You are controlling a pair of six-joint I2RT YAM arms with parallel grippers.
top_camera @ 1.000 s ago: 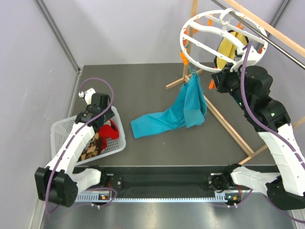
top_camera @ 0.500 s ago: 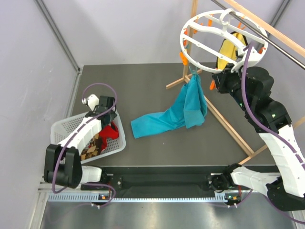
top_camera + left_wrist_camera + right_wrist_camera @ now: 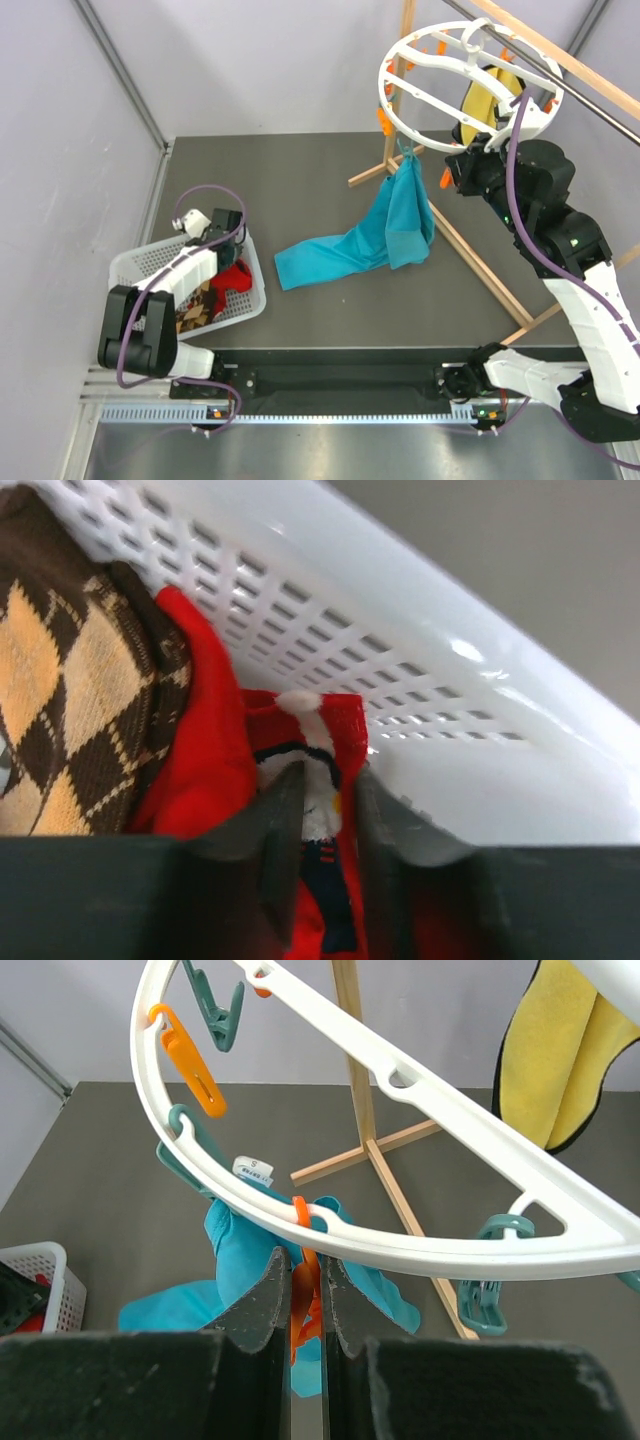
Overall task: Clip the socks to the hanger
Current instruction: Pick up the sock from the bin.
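Note:
My left gripper [image 3: 328, 800] is down in the white mesh basket [image 3: 135, 262], closing on a red sock [image 3: 210, 750] that has a white and navy patch between the jaws. A brown and tan checkered sock [image 3: 70, 680] lies beside it. In the top view the red sock [image 3: 232, 277] and the checkered sock [image 3: 195, 305] both lie in the basket under my left gripper [image 3: 224, 262]. My right gripper [image 3: 306, 1280] is shut on an orange clip [image 3: 305, 1310] hanging from the white hanger's rim [image 3: 450, 1250]. The hanger [image 3: 400, 100] hangs at the top right.
A long teal cloth [image 3: 350, 245] hangs from a hanger clip and trails onto the table. A yellow cloth [image 3: 555, 1050] hangs behind the ring. The wooden rail frame [image 3: 480, 270] stands under the hanger. A teal clip [image 3: 485, 1295] hangs right of my right gripper.
My left arm has lowered its gripper to the red sock in the basket. The right arm has not moved.

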